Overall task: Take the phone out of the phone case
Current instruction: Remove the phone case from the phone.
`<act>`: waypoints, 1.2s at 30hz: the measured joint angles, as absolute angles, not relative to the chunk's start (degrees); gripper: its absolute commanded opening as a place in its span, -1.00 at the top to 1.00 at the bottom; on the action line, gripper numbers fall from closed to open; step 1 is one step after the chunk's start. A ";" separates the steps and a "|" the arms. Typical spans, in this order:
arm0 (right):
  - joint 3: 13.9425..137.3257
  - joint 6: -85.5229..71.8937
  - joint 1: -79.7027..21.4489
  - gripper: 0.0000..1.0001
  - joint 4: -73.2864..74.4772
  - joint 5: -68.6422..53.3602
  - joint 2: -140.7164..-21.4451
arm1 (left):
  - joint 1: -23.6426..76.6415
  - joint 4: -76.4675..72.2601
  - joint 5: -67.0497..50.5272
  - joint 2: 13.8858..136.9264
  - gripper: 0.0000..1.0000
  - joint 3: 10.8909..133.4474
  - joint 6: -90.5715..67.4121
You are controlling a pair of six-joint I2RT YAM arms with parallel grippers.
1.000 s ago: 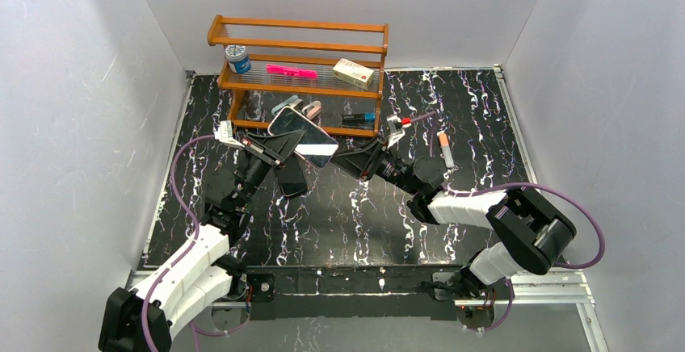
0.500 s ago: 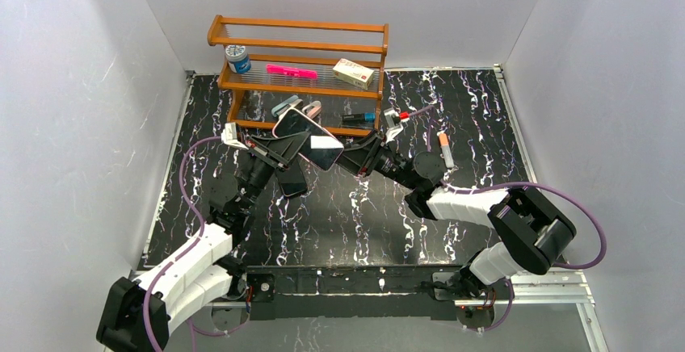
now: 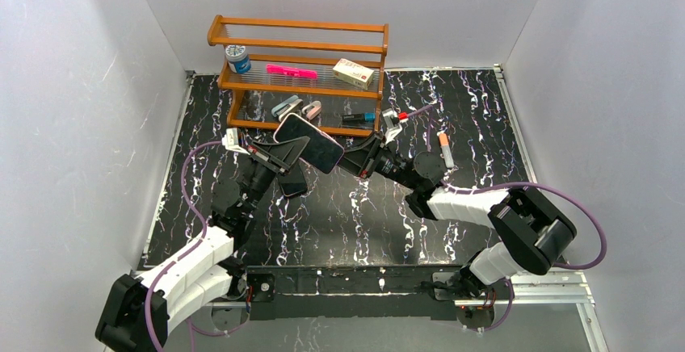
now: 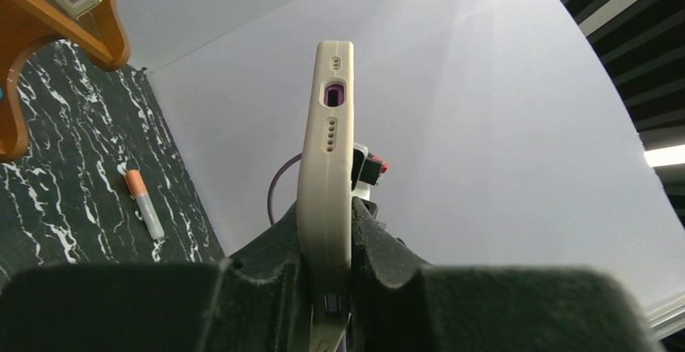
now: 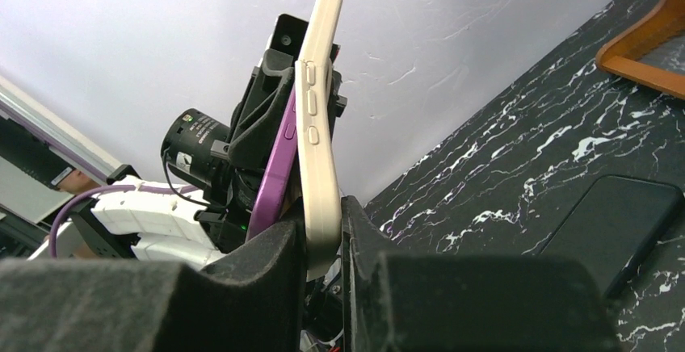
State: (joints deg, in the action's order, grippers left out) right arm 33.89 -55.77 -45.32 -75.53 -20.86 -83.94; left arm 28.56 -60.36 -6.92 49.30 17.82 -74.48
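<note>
A phone in a beige case (image 3: 307, 142) is held in the air in front of the shelf, screen up, between both grippers. My left gripper (image 3: 280, 157) is shut on its left end; the left wrist view shows the case edge-on (image 4: 325, 150) between the fingers. My right gripper (image 3: 349, 161) is shut on its right end. In the right wrist view the beige case (image 5: 317, 150) stands between the fingers, and the purple phone edge (image 5: 273, 186) bulges out of the case on its left side.
A second dark phone (image 3: 292, 181) lies on the black marble table under the held one, also in the right wrist view (image 5: 614, 223). A wooden shelf (image 3: 299, 53) with small items stands behind. An orange-capped tube (image 3: 445, 150) lies to the right.
The held phone has tilted and shifted slightly between the two grippers, and the glare on its screen is gone. Both arms have moved a little with it.
</note>
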 measured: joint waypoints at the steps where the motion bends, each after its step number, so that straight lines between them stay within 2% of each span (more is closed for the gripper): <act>1: 33.82 -55.75 -45.25 0.89 -74.74 -20.82 -83.66 | 28.67 -60.14 -6.85 49.30 0.58 17.82 -73.84; 3: 33.52 -55.72 -45.15 0.97 -73.25 -20.69 -82.87 | 28.80 -59.44 -6.85 49.32 0.49 17.82 -72.44; 5: 32.73 -55.59 -44.97 0.97 -72.18 -20.05 -81.80 | 29.04 -58.17 -6.92 49.50 0.38 17.82 -71.29; 7: 32.05 -55.64 -44.73 0.97 -71.20 -19.46 -80.90 | 29.17 -57.21 -6.90 49.74 0.17 17.82 -70.24; 12: 30.06 -56.51 -44.64 0.97 -70.54 -18.17 -79.64 | 29.45 -51.83 -6.59 50.15 -0.19 17.78 -66.81; 19: 26.48 -59.02 -44.31 0.97 -68.73 -15.77 -78.98 | 29.50 -40.40 -4.16 48.14 -0.46 18.81 -60.38; 21: 25.41 -59.94 -44.21 0.97 -68.14 -14.74 -78.67 | 29.50 -35.14 -3.16 47.42 -0.66 20.86 -57.63; 28: 23.83 -61.91 -43.94 0.97 -63.20 -11.22 -76.51 | 29.50 -15.55 0.40 47.31 -0.94 31.66 -46.63; 36: 23.83 -63.51 -43.88 0.97 -55.07 -7.60 -75.85 | 32.64 -2.35 0.97 50.13 -0.96 40.45 -36.71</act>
State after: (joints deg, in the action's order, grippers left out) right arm 23.83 -63.51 -43.88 -55.07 -7.60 -75.85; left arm 32.64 -2.35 0.97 50.13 40.45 -36.71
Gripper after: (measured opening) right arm 0.238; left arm 0.979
